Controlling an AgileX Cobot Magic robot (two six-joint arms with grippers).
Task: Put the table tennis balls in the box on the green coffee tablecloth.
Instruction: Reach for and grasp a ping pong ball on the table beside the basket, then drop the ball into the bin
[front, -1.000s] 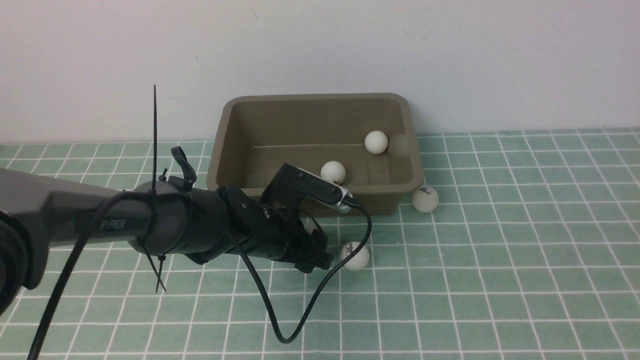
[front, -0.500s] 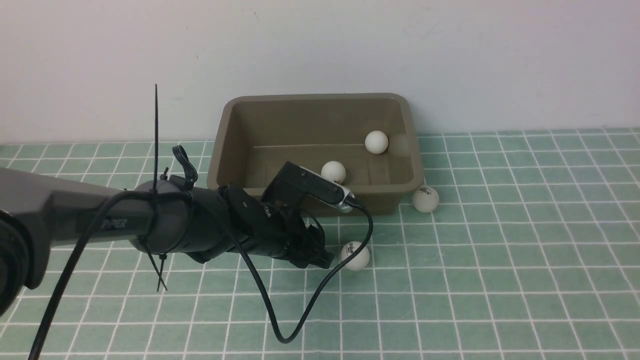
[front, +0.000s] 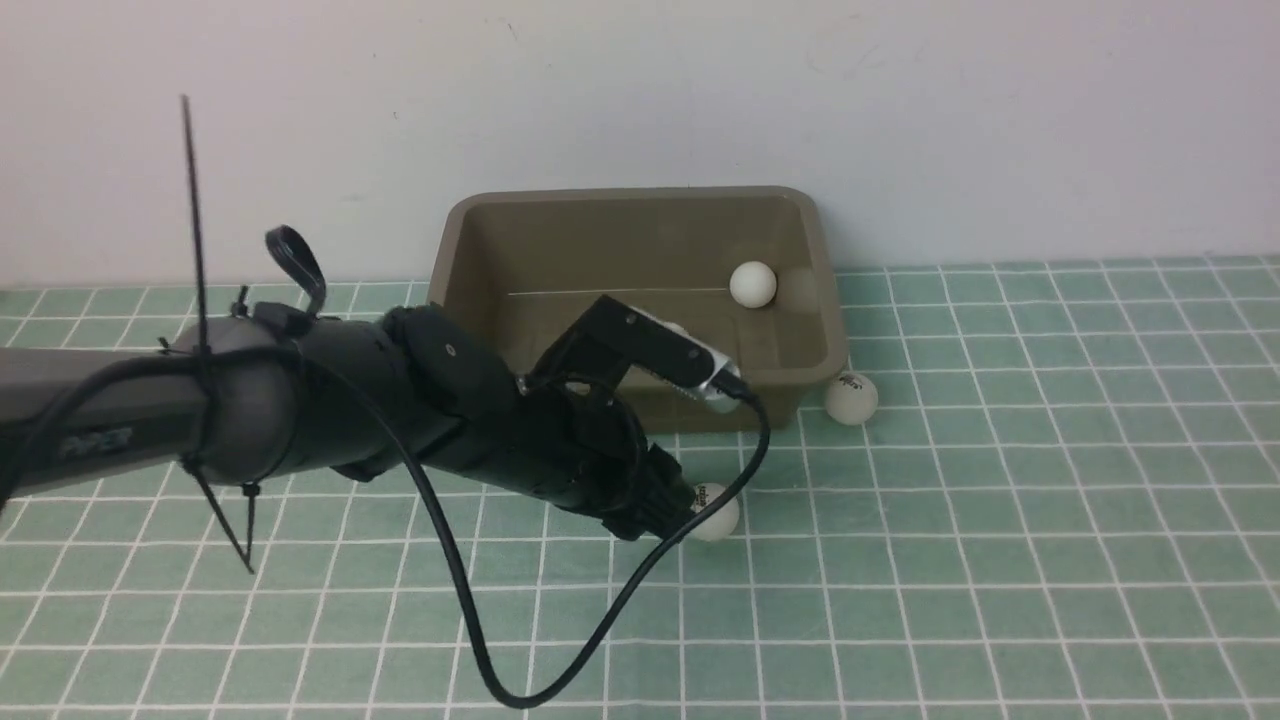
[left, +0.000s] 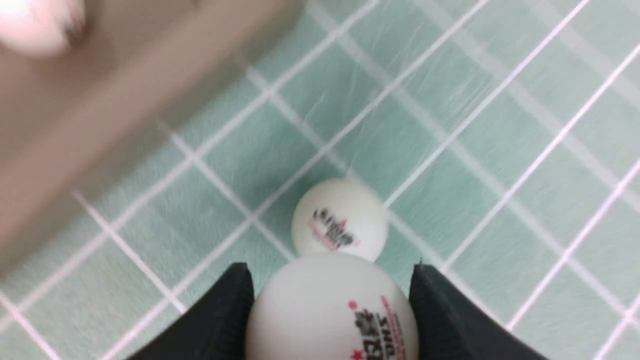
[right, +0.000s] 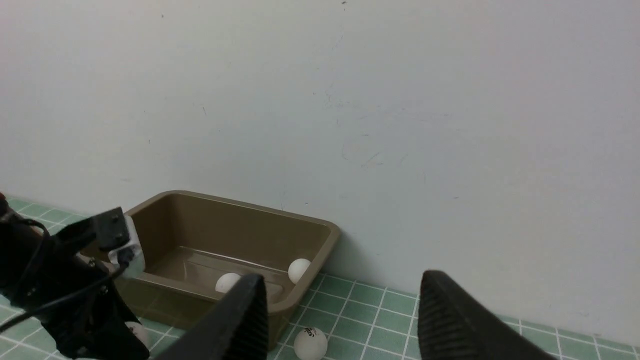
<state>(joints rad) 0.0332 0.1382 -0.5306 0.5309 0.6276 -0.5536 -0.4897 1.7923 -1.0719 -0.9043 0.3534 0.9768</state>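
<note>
Lifted and rolled since a second ago: the left arm's wrist sits higher, its cable tie (front: 188, 200) tail stands farther left, and the wrist camera (front: 655, 355) now covers nearly all of the near ball (right: 228, 282) in the box (front: 630, 194), which showed plainly before.

Left gripper (left: 330, 277): jaws clamped on the held ball (left: 330, 320), one black finger (left: 220, 320) on each side. The grip shows only in the left wrist view. It hangs low over the green coffee tablecloth (front: 1000, 520), in front of the box's near wall.

Loose ball (front: 718, 515): on the cloth just beyond the held ball, seeming to touch it. Unmoved. From the front the gripper half hides it.

Box: on the cloth's far edge, against the wall (front: 900, 100). Far ball (front: 752, 284) lies inside by the right-hand side; near ball inside too.

Corner ball (front: 851, 397): outside, on the cloth, just beside the box's near right corner. Unmoved.

Black cable (front: 470, 640): loops from the camera down in front of the arm.

Right gripper (right: 340, 300): off to the box's right, jaws apart, nothing between them.
</note>
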